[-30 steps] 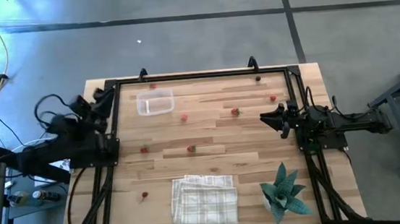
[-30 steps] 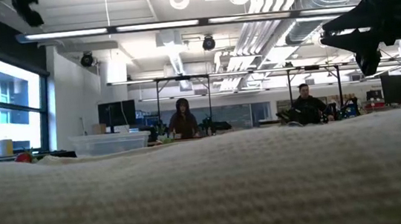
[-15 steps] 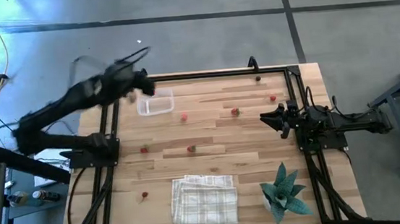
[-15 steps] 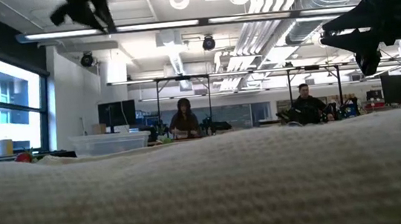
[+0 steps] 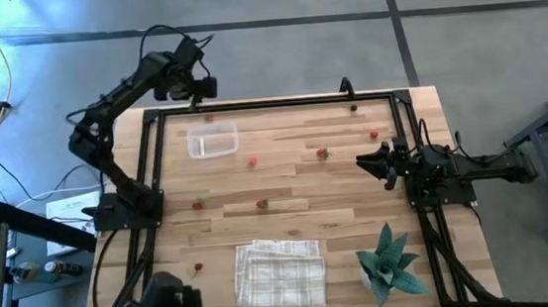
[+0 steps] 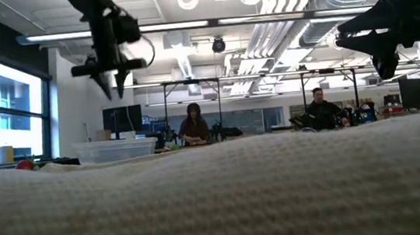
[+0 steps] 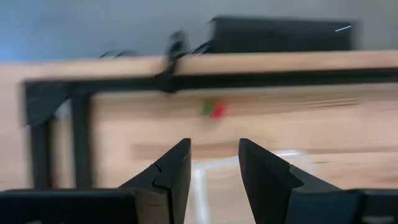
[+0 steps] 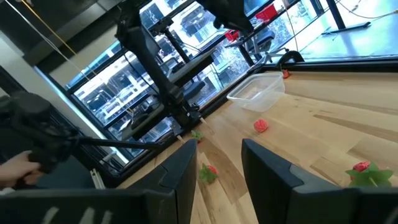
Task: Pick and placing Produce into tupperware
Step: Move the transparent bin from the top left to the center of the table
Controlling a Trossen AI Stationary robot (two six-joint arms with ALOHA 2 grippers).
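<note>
From above, your left gripper (image 5: 199,92) hovers past the table's far edge near the tupperware (image 5: 212,140), produce (image 5: 253,160) scattered; its wrist view shows fingers (image 7: 171,174) parted, empty; your right gripper (image 8: 217,165) likewise gapes, empty.

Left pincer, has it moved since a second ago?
Yes. The left pincer swung from beside the table's left edge to the far edge, now just beyond the tupperware, fingers open.

Left gripper (image 5: 196,93) raised at the far-left corner, fingers parted, right gripper (image 5: 362,162) parked (also parted) at right edge.
</note>
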